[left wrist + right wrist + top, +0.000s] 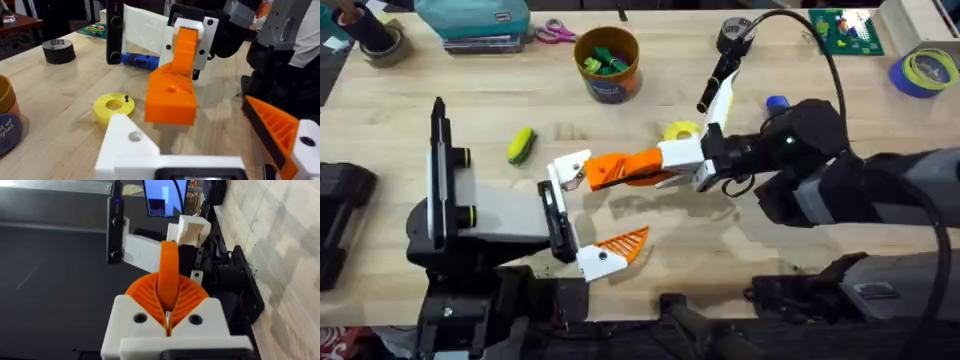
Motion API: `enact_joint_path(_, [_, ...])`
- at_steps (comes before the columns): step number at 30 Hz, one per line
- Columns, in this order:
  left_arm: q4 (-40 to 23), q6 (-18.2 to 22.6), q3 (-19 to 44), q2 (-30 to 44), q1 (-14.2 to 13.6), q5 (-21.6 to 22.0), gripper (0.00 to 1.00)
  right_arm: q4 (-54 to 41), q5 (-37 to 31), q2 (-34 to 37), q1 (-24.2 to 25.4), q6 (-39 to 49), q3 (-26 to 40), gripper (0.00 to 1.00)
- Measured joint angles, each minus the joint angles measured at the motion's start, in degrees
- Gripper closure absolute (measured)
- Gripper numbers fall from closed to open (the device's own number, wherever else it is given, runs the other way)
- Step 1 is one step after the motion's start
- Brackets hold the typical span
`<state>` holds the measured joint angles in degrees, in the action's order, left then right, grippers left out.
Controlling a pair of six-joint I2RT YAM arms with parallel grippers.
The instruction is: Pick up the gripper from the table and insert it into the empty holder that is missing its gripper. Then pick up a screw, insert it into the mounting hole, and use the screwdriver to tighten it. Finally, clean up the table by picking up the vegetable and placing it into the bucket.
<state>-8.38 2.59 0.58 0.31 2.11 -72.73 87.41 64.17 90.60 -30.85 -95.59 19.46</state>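
Orange ribbed wedge gripper (620,168)

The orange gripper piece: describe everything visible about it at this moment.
The gripper is an orange plastic wedge, blocky with a small dimple on one face. It is off the table, clamped between the right gripper's ribbed orange pads, its free end pointing at the holder, the left gripper's bare white finger base. Whether it touches the holder is unclear.
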Motion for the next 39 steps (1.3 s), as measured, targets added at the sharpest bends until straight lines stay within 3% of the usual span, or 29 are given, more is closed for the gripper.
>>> enact_joint_path(39, [0.0,0.0,0.0,0.0,0.0,0.0,0.015,-1.7,-1.2,0.0,-1.2,2.2,-0.4,0.992])
